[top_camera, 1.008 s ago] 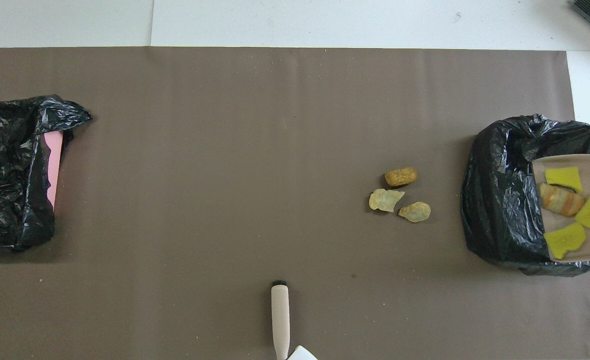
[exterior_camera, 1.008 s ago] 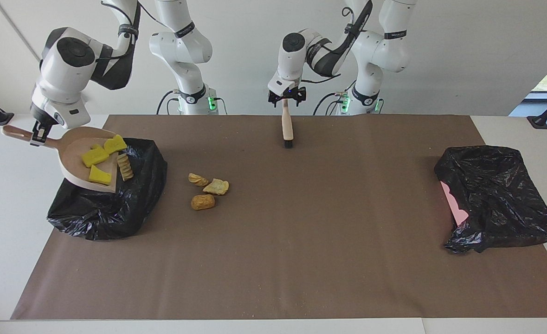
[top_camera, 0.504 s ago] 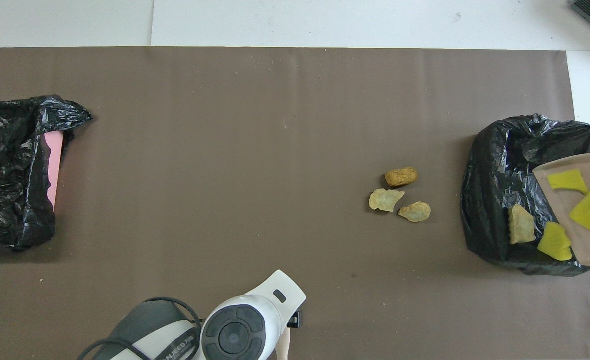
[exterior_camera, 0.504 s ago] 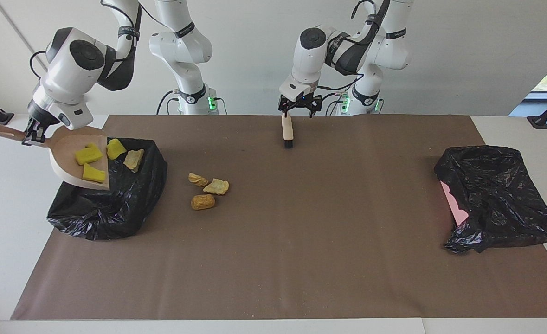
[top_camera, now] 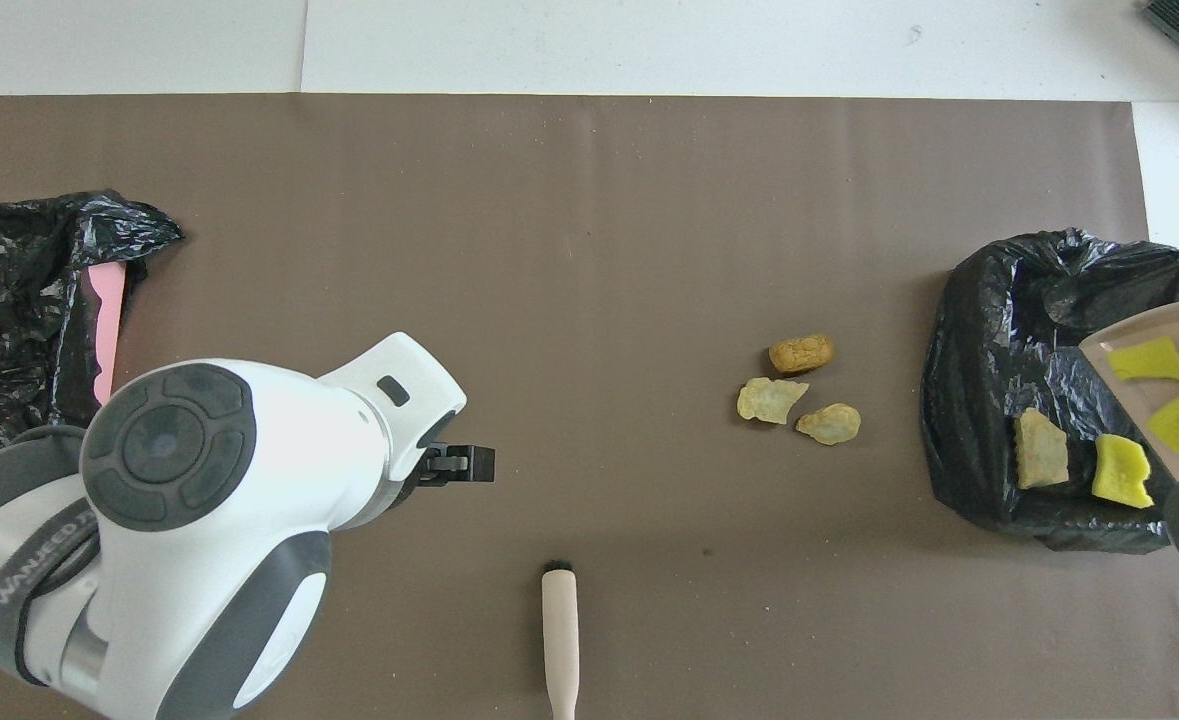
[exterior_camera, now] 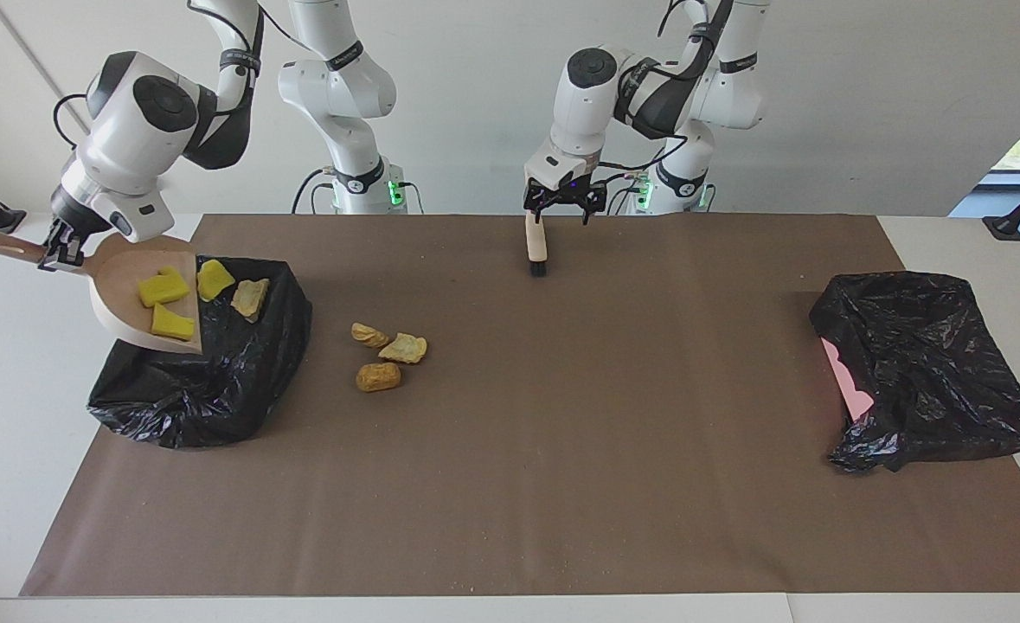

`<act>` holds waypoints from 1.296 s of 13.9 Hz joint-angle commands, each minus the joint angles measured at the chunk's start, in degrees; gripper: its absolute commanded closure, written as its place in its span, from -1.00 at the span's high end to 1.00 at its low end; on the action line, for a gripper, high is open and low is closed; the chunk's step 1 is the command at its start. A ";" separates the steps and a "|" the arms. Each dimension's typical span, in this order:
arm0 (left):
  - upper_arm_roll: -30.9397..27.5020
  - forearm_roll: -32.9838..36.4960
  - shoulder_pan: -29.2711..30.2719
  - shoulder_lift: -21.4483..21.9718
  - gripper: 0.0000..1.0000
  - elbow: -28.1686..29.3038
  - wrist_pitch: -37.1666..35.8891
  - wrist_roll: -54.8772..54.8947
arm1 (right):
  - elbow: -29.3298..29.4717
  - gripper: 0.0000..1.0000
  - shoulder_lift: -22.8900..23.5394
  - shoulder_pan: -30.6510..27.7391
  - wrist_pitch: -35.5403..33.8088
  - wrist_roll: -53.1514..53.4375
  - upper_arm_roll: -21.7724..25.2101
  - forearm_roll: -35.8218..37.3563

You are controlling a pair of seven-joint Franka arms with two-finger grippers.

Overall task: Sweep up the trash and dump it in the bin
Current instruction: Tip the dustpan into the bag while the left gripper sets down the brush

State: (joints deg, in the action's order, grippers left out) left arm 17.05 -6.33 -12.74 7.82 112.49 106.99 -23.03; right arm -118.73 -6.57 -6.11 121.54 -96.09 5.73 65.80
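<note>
Brown paper covers most of the tabletop (exterior_camera: 510, 519), and you've got two black-bagged bins on it: the bin (exterior_camera: 207, 381) at the right arm's end is the one in play, while the second bin (exterior_camera: 933, 372) at the left arm's end isn't being touched.

Your right gripper (exterior_camera: 58, 253) is clamped on the handle of the dustpan (exterior_camera: 125, 294), which hangs tilted over the bin's edge. Two yellow chunks (exterior_camera: 163, 288) sit on the pan, a third (top_camera: 1121, 470) and a tan piece (top_camera: 1041, 450) look to be already on the liner, at least from overhead.

The left gripper (exterior_camera: 561, 201) is off to one side of the brush (exterior_camera: 535, 247), which lies flat on the paper close to the robots. I'd say its fingers are spread and not on the brush.

Three tan lumps (exterior_camera: 386, 355) lie on the paper near the bin, toward the middle of the tabletop.

Handling-wise, my guess: all the trash looks super light, foam squishy and bread crumbly, so it'll skid or bounce rather than roll nicely. Don't pinch it, sweep it gently. Grab the brush mid-handle, it's stiff. Watch the liner too: floppy plastic, could snag the pan lip.
</note>
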 commanded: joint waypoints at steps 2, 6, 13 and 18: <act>0.44 2.29 4.98 -3.59 1.00 -8.05 -2.92 4.03 | -5.53 -1.00 -5.02 1.01 -3.13 4.83 -0.11 3.19; -7.89 2.72 5.00 -4.92 1.00 -17.02 -7.83 13.86 | -5.72 -1.00 -5.56 4.71 -10.71 13.29 -0.28 5.30; -18.81 4.39 4.82 -4.04 1.00 -26.79 -26.20 25.93 | -4.40 -1.00 -2.92 8.22 -21.32 27.07 -0.46 5.13; -15.47 5.01 9.66 -4.56 1.00 -29.70 -30.79 25.93 | -4.14 -1.00 -3.10 11.21 -20.47 17.79 -0.90 9.07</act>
State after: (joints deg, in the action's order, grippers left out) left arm -0.10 -2.74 -4.83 4.34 85.07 78.50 2.31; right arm -123.24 -9.61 4.57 100.93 -75.65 5.21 71.54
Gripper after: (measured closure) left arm 0.000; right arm 0.683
